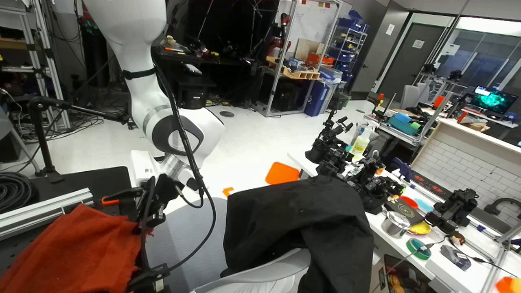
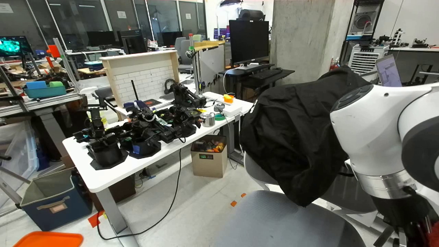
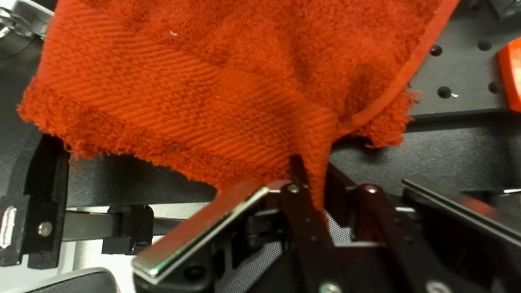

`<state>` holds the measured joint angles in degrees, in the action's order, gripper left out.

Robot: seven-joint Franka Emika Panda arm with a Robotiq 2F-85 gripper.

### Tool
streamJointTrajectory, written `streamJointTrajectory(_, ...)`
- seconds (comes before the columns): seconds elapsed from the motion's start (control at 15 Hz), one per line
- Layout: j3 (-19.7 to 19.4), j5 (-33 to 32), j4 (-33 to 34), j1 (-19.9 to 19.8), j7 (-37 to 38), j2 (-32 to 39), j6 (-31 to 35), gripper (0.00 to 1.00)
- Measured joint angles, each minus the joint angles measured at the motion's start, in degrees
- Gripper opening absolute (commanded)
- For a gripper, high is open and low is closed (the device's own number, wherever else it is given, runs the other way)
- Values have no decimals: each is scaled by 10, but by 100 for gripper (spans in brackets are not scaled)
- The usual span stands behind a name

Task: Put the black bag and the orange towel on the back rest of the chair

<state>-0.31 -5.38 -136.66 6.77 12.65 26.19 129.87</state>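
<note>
One of two items is judged complete: the black bag [image 1: 281, 219] hangs over the back rest [image 1: 270, 272] of the chair [image 1: 179, 232]. The orange towel [image 1: 77, 252] lies mostly on the black table [image 1: 101, 181], reaching the edge nearest the chair. At that edge, the fingers of the gripper [image 3: 317, 175] are drawn together on a pinched fold of towel. Judged step in hand: towel pick-up. The next move calls for a lift clear of that edge, then a carry to the back rest.
</note>
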Motion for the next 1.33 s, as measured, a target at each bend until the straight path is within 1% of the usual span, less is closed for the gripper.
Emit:
streamJointTrajectory(0.07,-1,0,1,0,0,-1,0,2)
streamJointTrajectory(0.27,-6,0,7,-1,0,-5,0,2)
streamJointTrajectory(0.4,-8,0,9,-4,-1,-25,0,2)
streamJointTrajectory(0.6,-8,0,9,-10,-4,-91,-8,2)
streamJointTrajectory(0.93,-8,0,17,-18,-10,-226,-51,2)
streamJointTrajectory(1.13,-8,1,46,-30,-12,-288,-81,2)
streamJointTrajectory(1.33,-8,2,100,-46,-15,-329,-117,2)
